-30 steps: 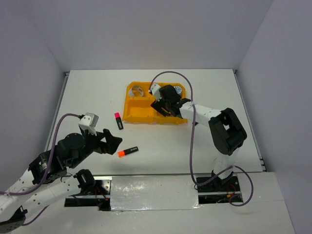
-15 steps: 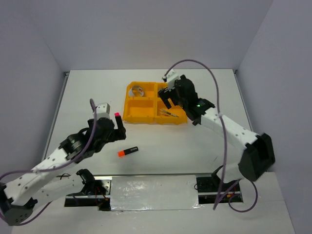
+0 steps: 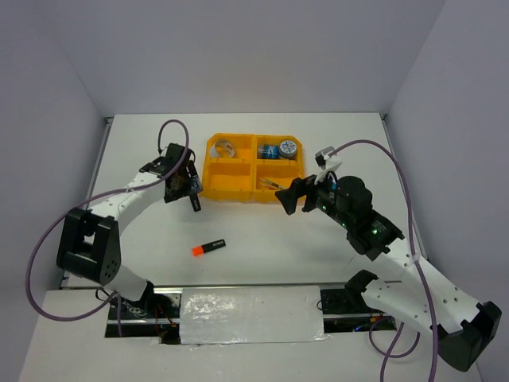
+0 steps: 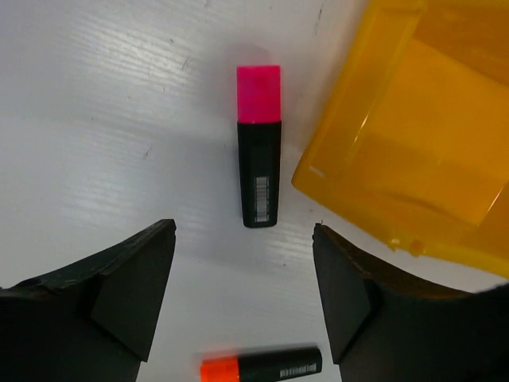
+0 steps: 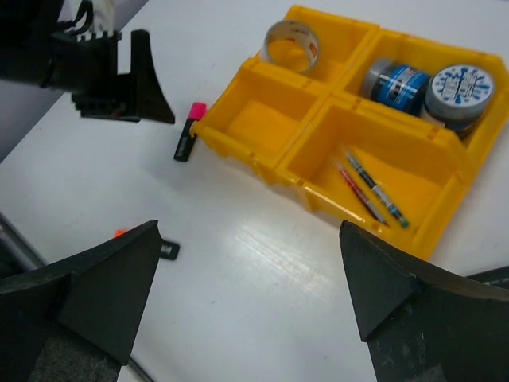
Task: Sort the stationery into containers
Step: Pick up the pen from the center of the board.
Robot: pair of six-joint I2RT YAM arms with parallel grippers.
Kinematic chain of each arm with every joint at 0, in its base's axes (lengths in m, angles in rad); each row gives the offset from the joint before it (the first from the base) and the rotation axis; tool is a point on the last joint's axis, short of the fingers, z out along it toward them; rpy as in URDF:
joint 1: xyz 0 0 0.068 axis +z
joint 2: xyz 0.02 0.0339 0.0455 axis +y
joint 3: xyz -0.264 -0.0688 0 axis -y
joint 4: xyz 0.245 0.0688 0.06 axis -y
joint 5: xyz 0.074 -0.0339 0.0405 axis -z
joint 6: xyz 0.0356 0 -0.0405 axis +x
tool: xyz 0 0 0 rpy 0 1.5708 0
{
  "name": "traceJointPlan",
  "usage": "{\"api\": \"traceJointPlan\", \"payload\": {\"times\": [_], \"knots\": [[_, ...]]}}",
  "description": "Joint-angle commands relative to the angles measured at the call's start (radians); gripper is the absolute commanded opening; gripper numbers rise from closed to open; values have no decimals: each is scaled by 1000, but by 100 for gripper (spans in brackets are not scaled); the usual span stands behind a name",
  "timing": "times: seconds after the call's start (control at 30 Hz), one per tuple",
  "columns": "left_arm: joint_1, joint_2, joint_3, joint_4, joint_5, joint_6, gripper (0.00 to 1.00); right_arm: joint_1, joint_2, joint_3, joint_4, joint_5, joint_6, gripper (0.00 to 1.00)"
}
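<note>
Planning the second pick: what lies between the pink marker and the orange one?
Only bare table between pink marker and orange marker; the left wrist view shows it.

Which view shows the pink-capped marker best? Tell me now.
Left wrist: the pink-capped marker lies large, centred, unobstructed, barcode visible. Right wrist shows it small beside the tray; top external shows it tiny.

Your right gripper [image 5: 249, 239] hangs over the table with its fingers spread wide. Ahead you see the yellow tray [image 5: 246, 155]: a silvery ring [image 5: 292, 44] in one far compartment, two tape rolls [image 5: 398, 83] in the other, and a red pen [image 5: 356, 189] and a blue pen [image 5: 380, 191] in a near one. A pink-capped marker [image 5: 188, 131] lies just beside the tray's corner.
</note>
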Motion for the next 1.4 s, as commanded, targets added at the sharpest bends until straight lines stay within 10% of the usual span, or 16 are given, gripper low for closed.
{"api": "traceJointPlan", "payload": {"times": [0.0, 0.63, 0.77, 1.03, 1.37], "knots": [[40, 42, 65, 56, 46, 6, 81, 9, -69, -18, 15, -64, 75, 100], [63, 366, 180, 43, -63, -63, 71, 10, -150, -33, -54, -113, 38, 100], [64, 392, 161, 56, -66, -70, 43, 10, -163, -22, -69, -108, 33, 100], [66, 274, 53, 56, -133, -116, 0, 10, -177, -27, -69, -114, 33, 100], [-97, -186, 118, 82, -190, 90, 0, -8, 35, -15, -203, 323, 279, 100]]}}
